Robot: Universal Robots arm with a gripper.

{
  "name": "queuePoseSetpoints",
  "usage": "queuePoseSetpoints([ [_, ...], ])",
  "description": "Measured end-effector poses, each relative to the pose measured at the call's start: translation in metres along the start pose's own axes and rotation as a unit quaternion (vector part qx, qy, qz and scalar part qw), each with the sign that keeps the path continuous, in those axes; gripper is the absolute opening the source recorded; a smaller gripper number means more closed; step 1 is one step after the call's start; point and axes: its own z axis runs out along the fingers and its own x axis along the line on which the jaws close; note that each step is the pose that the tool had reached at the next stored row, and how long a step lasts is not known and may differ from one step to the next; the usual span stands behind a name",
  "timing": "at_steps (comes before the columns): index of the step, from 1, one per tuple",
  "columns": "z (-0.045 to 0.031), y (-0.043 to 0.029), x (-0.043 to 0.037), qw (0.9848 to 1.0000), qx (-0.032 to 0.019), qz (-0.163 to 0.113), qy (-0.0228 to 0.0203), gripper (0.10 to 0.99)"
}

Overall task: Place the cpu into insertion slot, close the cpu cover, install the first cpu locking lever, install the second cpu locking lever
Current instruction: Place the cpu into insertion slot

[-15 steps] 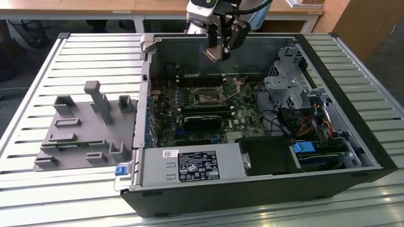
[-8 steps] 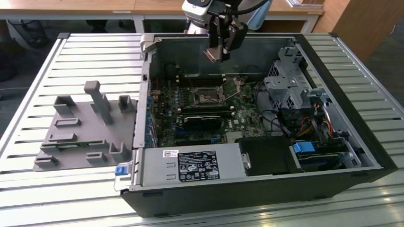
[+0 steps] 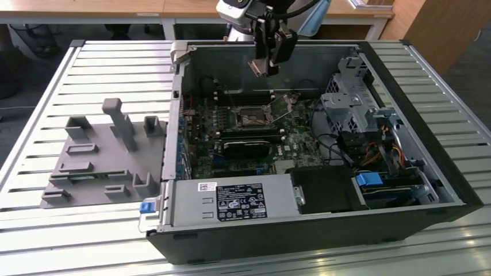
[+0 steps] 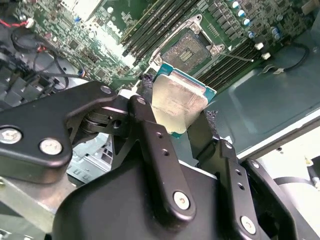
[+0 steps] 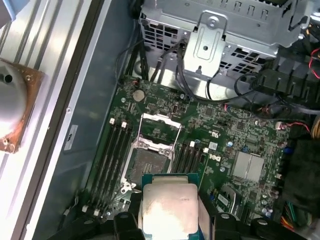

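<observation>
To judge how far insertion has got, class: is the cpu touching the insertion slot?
Apart. In the exterior view the gripper holds the cpu well above the insertion slot, with open space between them.

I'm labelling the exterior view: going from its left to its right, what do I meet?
Grey fixture block → insertion slot → metal drive cage. The gripper holding the cpu overlaps the slot sideways, so it's left out.
</observation>
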Motion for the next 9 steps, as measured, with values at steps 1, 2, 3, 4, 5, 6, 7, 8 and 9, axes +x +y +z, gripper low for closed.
queuePoseSetpoints([
  [1,0.0004,0.0000,0.0001,1.0000,-0.0001,0.005,-0.0004,0.529],
  [2,0.0007,0.0000,0.0002,0.9999,-0.0001,0.010,-0.0009,0.529],
  [3,0.0010,0.0000,0.0003,0.9999,-0.0001,0.016,-0.0014,0.529],
  [4,0.0013,0.0001,0.0005,0.9998,-0.0002,0.021,-0.0018,0.529],
  [5,0.0016,0.0001,0.0008,0.9996,-0.0003,0.027,-0.0022,0.529],
  [6,0.0020,0.0001,0.0009,0.9995,-0.0004,0.033,-0.0026,0.529],
  [7,0.0023,0.0001,0.0011,0.9993,-0.0004,0.038,-0.0030,0.529],
  [8,0.0027,0.0001,0.0013,0.9990,-0.0005,0.044,-0.0035,0.529],
  [9,0.0032,0.0001,0.0014,0.9988,-0.0006,0.049,-0.0039,0.529],
])
